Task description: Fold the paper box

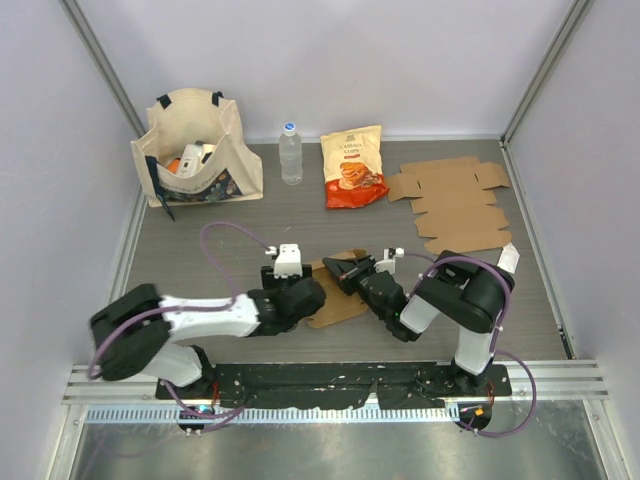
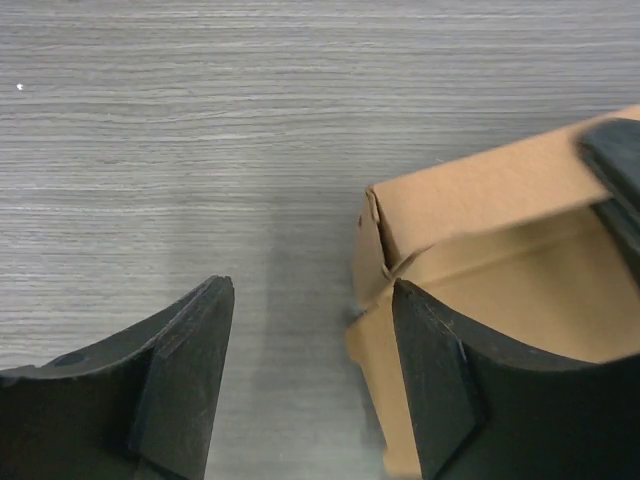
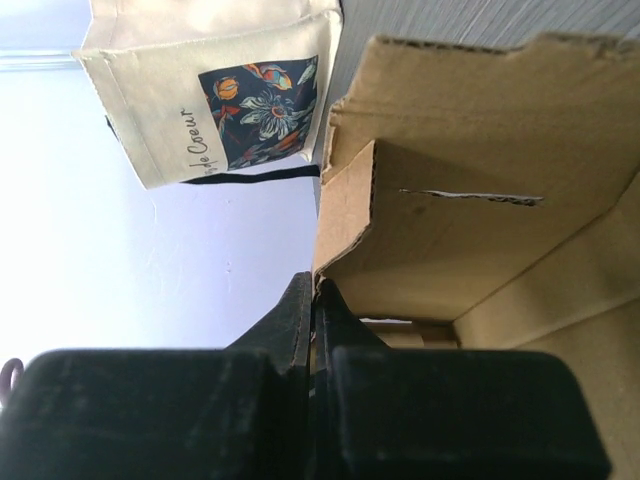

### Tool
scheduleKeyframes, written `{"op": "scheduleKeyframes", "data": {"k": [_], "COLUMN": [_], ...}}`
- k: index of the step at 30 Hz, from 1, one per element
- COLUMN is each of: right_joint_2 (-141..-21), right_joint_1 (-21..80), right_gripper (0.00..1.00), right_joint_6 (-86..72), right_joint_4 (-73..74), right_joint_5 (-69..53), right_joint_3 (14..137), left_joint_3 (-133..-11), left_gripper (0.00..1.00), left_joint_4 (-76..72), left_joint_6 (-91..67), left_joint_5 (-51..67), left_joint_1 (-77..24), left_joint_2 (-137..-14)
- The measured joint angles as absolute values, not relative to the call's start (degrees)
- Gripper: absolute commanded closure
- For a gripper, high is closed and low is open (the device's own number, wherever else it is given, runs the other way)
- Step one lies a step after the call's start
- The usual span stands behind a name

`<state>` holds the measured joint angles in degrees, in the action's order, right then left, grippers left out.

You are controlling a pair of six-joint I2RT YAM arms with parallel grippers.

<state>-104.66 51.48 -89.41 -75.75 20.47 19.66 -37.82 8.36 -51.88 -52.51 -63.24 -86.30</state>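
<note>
1. Fingers [image 2: 180,390] of your left gripper [image 2: 312,290] stand well apart with nothing pinched between them. Bare table [image 2: 200,120] fills most of the gap.
2. The paper box [image 2: 480,230] sits at the right-hand side of that gap. Its folded corner lies just inside your right-hand finger, and that finger overlaps the box's near wall in the wrist view. You cannot tell whether it touches the cardboard. The left-hand finger is clear of the box.
3. Your right gripper [image 3: 313,300] has its fingers [image 3: 290,320] pressed together. They are clamped on the thin edge of one upright box wall, which runs straight down into the seam between the tips.
4. Just past those tips the box opens out to the right. You look into its brown inside, with a slit cut in the far panel and a ragged edge along the top.
5. From above, the box lies between your two grippers. The left one is at its left side and the tips of the right one are at its upper edge, left of the middle.
6. Beyond the right fingertips, off to their left, a cream tote bag [image 3: 200,90] with a flower print stands well apart.
7. Farther out, along the far side of the table, you have a water bottle [image 1: 291,152], a snack bag [image 1: 353,168] and a flat cardboard blank [image 1: 455,205]. All three are well away from both sets of fingers.
</note>
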Motion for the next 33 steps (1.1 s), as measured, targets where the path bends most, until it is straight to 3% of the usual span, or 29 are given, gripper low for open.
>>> {"op": "scheduleKeyframes", "data": {"k": [3,7,12,18,23,29,33], "right_joint_2": [-105.16,-105.1,-105.14,-103.72,-101.56,-100.71,-100.4], "right_joint_1": [50.63,49.58,49.23,48.73,48.58,48.49,48.4], "right_gripper": [0.99,0.99,0.99,0.99,0.99,0.99,0.99], "right_joint_6": [-87.94,-86.39,-86.02,-86.15,-86.52,-87.18,-87.24], "right_joint_4": [-76.75,-77.21,-78.61,-76.42,-73.17,-71.55,-71.0], "right_joint_5": [18.5,16.1,13.93,12.53,11.68,11.44,11.38], "right_joint_3": [19.66,19.33,18.55,18.55,18.52,18.55,18.65], "left_joint_3": [-32.62,-30.61,-29.93,-28.47,-28.88,-27.46,-27.35], "left_gripper": [0.3,0.38,0.42,0.48,0.47,0.49,0.57], "left_joint_4": [8.05,11.18,14.7,14.04,11.33,2.33,-2.83], "left_joint_6": [-49.36,-48.6,-48.99,-43.46,-36.99,-31.55,-28.56], "left_joint_5": [-44.95,-38.44,-37.91,-37.47,-37.21,-37.6,-36.75], "left_joint_1": [-63.18,-62.98,-62.85,-62.63,-62.46,-61.78,-60.95], "left_joint_2": [-71.33,-52.18,-40.66,-51.35,-62.65,-67.53,-68.88]}}
